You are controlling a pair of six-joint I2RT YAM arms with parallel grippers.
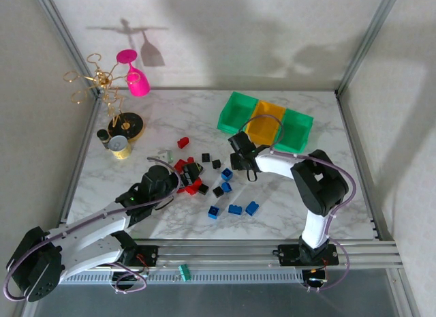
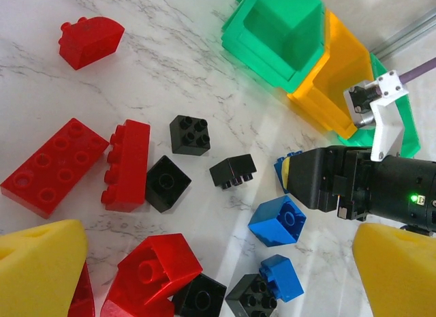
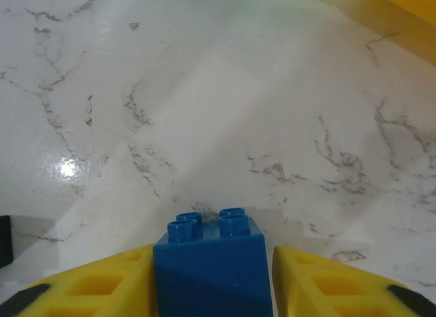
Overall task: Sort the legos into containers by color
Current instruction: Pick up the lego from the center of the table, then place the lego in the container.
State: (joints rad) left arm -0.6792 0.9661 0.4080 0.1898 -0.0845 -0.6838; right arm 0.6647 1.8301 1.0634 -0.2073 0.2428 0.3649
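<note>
Containers [image 1: 230, 116]: three counted, two green, one yellow. Blue legos [image 1: 235, 209]: at least five. Black legos [image 2: 189, 134]: at least five. Red legos [image 2: 126, 163]: at least four. Pink glass [image 1: 138, 82]: one.

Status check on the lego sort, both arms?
Left gripper open over the red and black bricks. Right gripper closing on a blue brick. Nothing between it and the bins.

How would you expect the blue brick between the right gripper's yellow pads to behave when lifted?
The blue brick looks rigid and small, so probably light. Its flat sides suit the pads, though glossy plastic might slip. Square-based, it should not roll.
</note>
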